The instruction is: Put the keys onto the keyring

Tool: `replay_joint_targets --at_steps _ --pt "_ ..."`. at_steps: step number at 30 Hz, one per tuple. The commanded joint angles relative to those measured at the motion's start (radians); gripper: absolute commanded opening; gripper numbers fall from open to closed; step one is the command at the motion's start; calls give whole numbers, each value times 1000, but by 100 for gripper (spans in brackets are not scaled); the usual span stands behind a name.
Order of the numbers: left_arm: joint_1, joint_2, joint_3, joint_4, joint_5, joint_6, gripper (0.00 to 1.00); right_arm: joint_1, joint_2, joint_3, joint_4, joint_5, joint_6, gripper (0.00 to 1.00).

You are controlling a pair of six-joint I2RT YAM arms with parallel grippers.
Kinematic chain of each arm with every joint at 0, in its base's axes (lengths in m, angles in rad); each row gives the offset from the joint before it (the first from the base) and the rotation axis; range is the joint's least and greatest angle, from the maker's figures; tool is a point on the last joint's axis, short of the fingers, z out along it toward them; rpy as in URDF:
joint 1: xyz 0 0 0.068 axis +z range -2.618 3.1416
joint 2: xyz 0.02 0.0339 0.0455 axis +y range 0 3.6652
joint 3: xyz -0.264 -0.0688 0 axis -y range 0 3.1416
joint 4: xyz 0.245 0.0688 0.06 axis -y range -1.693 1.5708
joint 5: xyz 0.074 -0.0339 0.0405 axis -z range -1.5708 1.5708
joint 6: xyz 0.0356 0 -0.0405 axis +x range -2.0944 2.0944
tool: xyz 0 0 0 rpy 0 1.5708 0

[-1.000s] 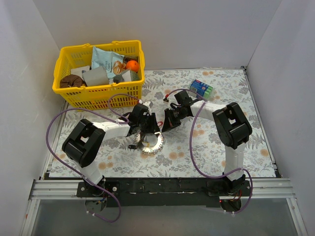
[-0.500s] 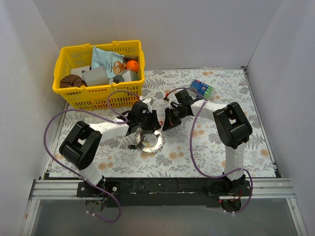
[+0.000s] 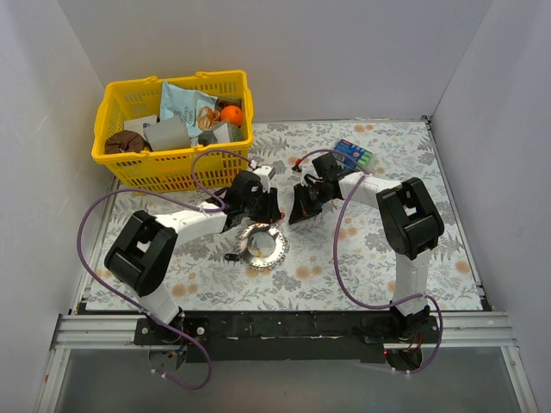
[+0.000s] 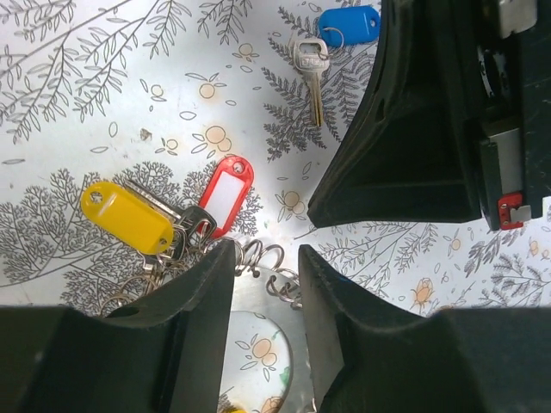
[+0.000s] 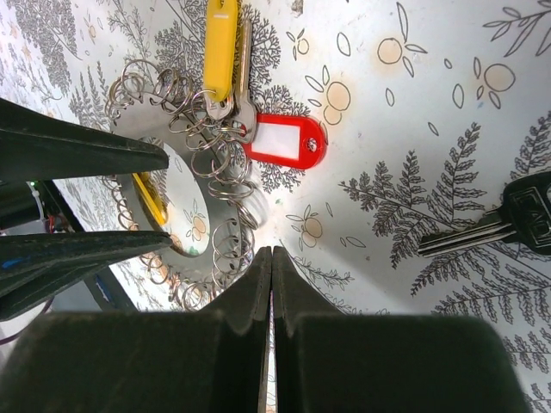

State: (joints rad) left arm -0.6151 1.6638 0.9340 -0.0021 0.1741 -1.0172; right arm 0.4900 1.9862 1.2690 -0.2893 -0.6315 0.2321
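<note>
Metal keyring (image 5: pixel 146 142) lying flat, likely stiff, slippery, rim-pinching best; keys (image 4: pixel 129 217) light; left end effector (image 4: pixel 263 271) hovering half-open, right end effector (image 5: pixel 272 258) pinching closed, empty

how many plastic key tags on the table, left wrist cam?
3: yellow tag at left by the keyring; red tag just right of it; blue tag at the top edge. The left gripper may hide more.

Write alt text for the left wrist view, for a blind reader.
The left gripper, jaws open, hangs over the edge of the keyring on a floral cloth. Beyond lie a yellow tag and a red tag with keys, and a silver key on a blue tag.
</note>
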Motion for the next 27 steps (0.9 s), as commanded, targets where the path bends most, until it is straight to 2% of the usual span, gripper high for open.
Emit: replay_joint_targets --at_steps 1,6,27 --pt "3 13 57 -36 -1 94 34 -7 -46 -2 -11 -5 -17 4" --pt "5 34 75 -49 21 104 31 -7 -46 -5 -10 -4 -17 4" --pt "-5 88 72 -64 64 104 30 -11 -44 -20 -5 -4 -16 4"
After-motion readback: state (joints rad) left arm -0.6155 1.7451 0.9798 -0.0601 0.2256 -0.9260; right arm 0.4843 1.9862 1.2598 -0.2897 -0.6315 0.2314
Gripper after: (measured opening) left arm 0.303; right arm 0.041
